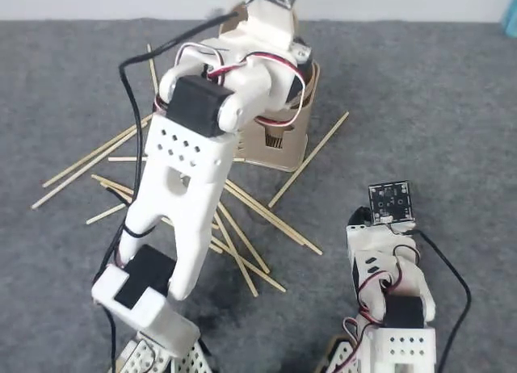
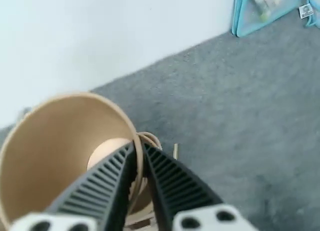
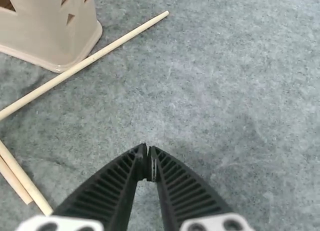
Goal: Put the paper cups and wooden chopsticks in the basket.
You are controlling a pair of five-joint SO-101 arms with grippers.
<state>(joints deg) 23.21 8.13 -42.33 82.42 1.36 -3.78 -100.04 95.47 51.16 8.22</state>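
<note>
In the left wrist view my left gripper point(image 2: 139, 148) is shut on the rim of a tan paper cup point(image 2: 60, 141), one finger inside the cup and one outside. The cup is held tilted, its open mouth facing the camera. From above, the left arm point(image 1: 194, 187) stretches over the beige basket point(image 1: 283, 139) at the back of the table. Several wooden chopsticks point(image 1: 242, 228) lie scattered on the grey mat in front of the basket. My right gripper point(image 3: 148, 161) is shut on nothing and hovers low over bare mat, to the right of the basket point(image 3: 45, 26).
One chopstick point(image 3: 85, 61) leans against the basket's right corner, and others point(image 3: 20, 183) lie close to the right gripper. The right arm point(image 1: 388, 260) sits at the front right. A light blue bag point(image 2: 270, 8) stands against the back wall. Open mat lies to the right.
</note>
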